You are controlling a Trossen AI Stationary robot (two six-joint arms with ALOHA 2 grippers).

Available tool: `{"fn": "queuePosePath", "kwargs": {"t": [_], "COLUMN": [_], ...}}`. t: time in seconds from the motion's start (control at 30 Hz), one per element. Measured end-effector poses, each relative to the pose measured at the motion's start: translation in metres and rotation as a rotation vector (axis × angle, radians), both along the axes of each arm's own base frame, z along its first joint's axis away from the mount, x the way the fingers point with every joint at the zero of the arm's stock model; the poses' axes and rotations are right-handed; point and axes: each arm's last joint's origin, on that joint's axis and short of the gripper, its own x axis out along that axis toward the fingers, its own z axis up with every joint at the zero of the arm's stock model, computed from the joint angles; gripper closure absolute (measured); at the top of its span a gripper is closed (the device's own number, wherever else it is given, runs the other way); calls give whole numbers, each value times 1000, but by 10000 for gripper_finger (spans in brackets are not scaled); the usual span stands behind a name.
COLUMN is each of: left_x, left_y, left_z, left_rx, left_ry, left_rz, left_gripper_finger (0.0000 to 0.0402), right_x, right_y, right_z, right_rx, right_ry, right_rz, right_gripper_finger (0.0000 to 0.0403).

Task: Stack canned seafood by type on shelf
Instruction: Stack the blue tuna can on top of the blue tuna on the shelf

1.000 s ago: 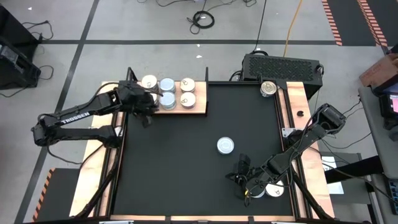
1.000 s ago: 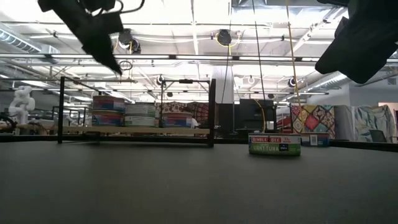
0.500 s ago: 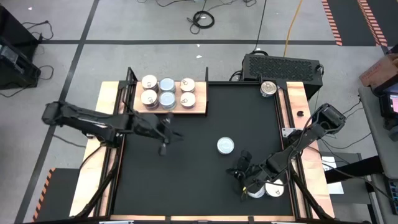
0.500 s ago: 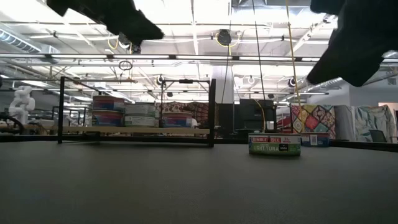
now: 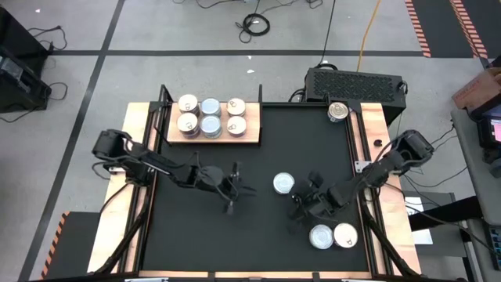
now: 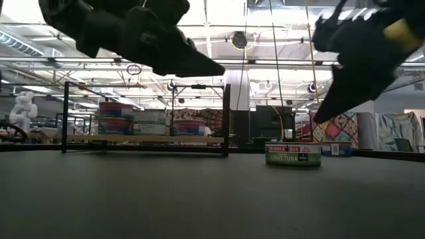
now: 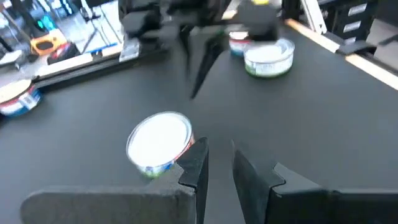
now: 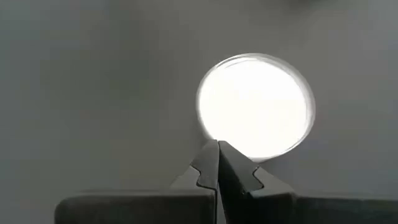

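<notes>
High view: the left end effector (image 5: 235, 190) hangs over the middle of the black mat (image 5: 196, 243), its fingers (image 7: 194, 163) parted by a narrow gap and holding nothing. Just beside it, toward the right arm, lies a flat round tin with a white top (image 5: 284, 184), alone on the mat with open room on every side but the right. The right end effector (image 5: 301, 205) is close on that tin's other side, its fingers (image 8: 214, 163) pressed together and empty; in the right wrist view their tips reach the tin's rim.

Two more round tins (image 5: 322, 236) sit touching each other near the mat's front right corner. A gold-topped tin (image 5: 338, 111) rests at the far right corner, by the mat's edge.

On the light wooden shelf board (image 5: 252, 135), at the far left corner of the tabletop (image 5: 135, 117), six tin tops (image 5: 210, 116) show in two rows of three, spread across nearly its whole length. The low view shows the left and middle ones stacked two high. At the board's right end only a narrow strip is bare.
</notes>
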Motion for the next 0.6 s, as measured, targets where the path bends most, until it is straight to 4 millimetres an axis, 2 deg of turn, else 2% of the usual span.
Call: {"fn": "queuePosePath", "kwargs": {"t": [0.17,0.33,0.43,0.6], "left_x": [7,9,10,11], "left_y": [-3,4,9,17], "left_z": [-6,-6,-5,-5], "left_rx": [-12,1,-2,0], "left_ry": [-68,-75,-93,-93], "left_rz": [-4,60,75,101], "left_gripper_finger": [329,329,329,329], "right_x": [8,10,2,-25], "right_y": [-37,-84,-119,-180], "right_z": [3,16,26,43], "right_rx": [-80,-115,-129,-116], "right_ry": [91,195,250,317], "right_rz": [-45,-35,-113,-327], "right_gripper_finger": [403,403,403,403]}}
